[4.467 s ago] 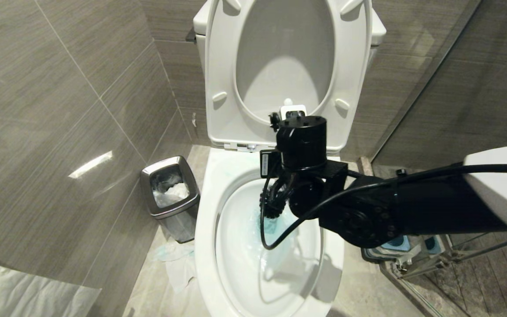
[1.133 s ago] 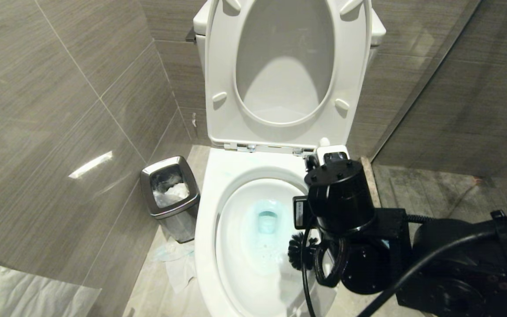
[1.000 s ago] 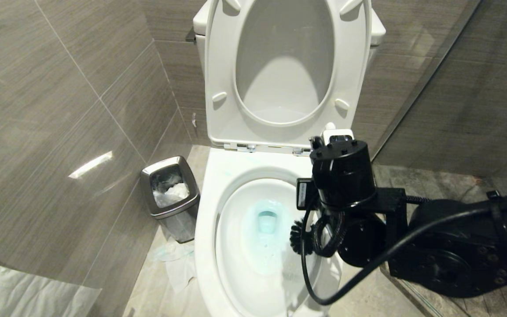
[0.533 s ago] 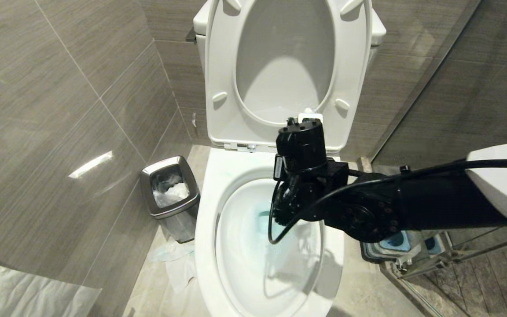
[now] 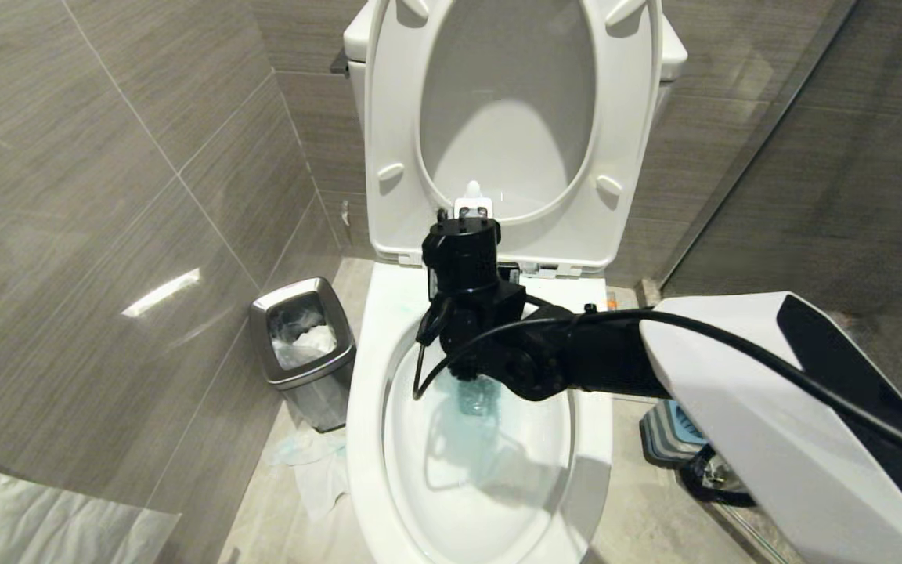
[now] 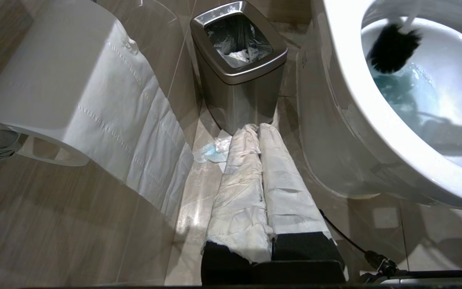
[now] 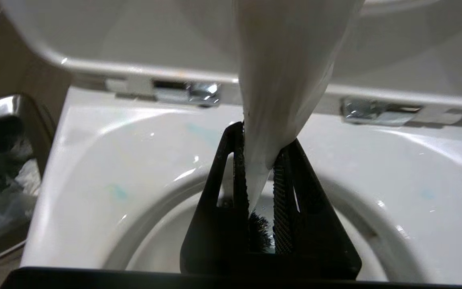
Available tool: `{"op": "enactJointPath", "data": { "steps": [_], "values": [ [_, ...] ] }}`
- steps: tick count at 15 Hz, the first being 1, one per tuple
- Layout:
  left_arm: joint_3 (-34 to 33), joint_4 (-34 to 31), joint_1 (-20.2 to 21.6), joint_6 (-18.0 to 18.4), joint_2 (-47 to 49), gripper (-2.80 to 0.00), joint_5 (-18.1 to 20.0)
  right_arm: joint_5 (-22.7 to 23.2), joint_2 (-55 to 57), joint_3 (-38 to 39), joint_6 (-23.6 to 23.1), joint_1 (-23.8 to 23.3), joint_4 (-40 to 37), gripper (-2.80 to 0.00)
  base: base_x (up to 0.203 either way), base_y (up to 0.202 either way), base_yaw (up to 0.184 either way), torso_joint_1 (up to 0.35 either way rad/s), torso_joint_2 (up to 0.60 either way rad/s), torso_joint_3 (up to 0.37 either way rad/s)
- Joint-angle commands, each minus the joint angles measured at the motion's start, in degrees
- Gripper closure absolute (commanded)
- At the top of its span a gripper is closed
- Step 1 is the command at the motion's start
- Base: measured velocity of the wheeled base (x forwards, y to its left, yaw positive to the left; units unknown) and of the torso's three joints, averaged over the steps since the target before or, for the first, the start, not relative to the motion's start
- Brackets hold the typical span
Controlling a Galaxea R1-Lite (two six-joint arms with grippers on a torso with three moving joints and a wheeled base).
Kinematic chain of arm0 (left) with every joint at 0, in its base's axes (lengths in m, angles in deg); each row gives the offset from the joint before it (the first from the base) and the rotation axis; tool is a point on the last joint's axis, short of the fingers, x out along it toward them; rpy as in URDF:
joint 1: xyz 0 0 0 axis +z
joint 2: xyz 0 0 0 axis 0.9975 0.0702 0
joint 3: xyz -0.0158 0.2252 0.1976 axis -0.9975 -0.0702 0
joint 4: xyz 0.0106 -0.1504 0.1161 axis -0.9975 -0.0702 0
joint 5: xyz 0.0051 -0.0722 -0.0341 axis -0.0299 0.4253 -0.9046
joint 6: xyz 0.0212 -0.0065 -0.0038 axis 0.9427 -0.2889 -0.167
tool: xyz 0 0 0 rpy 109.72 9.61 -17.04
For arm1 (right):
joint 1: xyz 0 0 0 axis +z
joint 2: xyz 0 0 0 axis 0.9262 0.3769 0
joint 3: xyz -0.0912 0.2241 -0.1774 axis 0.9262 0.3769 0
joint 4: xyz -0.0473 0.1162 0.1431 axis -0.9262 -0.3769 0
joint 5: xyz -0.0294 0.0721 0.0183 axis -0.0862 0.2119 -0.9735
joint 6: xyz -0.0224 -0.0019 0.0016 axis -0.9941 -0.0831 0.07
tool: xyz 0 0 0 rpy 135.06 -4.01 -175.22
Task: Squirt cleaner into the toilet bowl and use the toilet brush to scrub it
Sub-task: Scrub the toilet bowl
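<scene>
grey tiled walls (image 5: 106,157), steel waste bin (image 5: 302,345) on floor.

Head view high above toilet bowl (image 5: 373,439), left wrist low beside it, right wrist close at rim.

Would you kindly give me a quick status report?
Right gripper shut on toilet brush, bristles inside toilet bowl. Left gripper shut, idle. Nothing obstructing.

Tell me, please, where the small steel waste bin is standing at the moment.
In the head view the steel waste bin stands on the floor at the robot's left of the toilet bowl, close to the tiled wall.
</scene>
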Motion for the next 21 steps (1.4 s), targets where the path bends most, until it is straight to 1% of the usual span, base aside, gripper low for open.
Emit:
{"op": "enactJointPath", "data": {
  "steps": [1, 5, 7, 9, 13, 15, 16, 17, 21],
  "values": [
    [0.0, 0.0, 0.0, 0.0, 0.0, 0.00, 0.0, -0.1, 2.9, -0.9, 0.1, 2.2, 0.2, 0.00, 0.000, 0.000, 0.000, 0.000, 0.00, 0.000],
    [0.0, 0.0, 0.0, 0.0, 0.0, 0.00, 0.0, 0.0, 2.7, -0.2, 0.5, 5.9, 0.2, 0.00, 0.000, 0.000, 0.000, 0.000, 0.00, 0.000],
    [0.0, 0.0, 0.0, 0.0, 0.0, 0.00, 0.0, -0.2, 1.4, 3.3, 1.1, 6.4, 0.2, 0.00, 0.000, 0.000, 0.000, 0.000, 0.00, 0.000],
    [0.0, 0.0, 0.0, 0.0, 0.0, 0.00, -0.1, -0.2, -1.7, 11.0, 2.4, 7.1, 0.2, 0.00, 0.000, 0.000, 0.000, 0.000, 0.00, 0.000],
    [0.0, 0.0, 0.0, 0.0, 0.0, 0.00, 0.0, -0.2, -12.4, 31.6, 6.7, 7.8, 0.5, 0.00, 0.000, 0.000, 0.000, 0.000, 0.00, 0.000],
    [0.0, 0.0, 0.0, 0.0, 0.0, 0.00, 0.0, -0.3, -17.4, 39.4, 10.0, 5.7, 0.7, 0.00, 0.000, 0.000, 0.000, 0.000, 0.00, 0.000],
    [0.0, 0.0, 0.0, 0.0, 0.0, 0.00, 0.0, -0.3, -18.5, 40.8, 11.2, 3.2, 0.8, 0.00, 0.000, 0.000, 0.000, 0.000, 0.00, 0.000],
    [0.0, 0.0, 0.0, 0.0, 0.0, 0.00, 0.0, -0.3, -18.9, 39.8, 11.7, 1.3, 1.1, 0.00, 0.000, 0.000, 0.000, 0.000, 0.00, 0.000],
    [0.0, 0.0, 0.0, 0.0, 0.0, 0.00, 0.0, 0.2, -16.2, 29.7, 11.6, 0.3, 2.5, 0.00, 0.000, 0.000, 0.000, 0.000, 0.00, 0.000]
  ]
}}
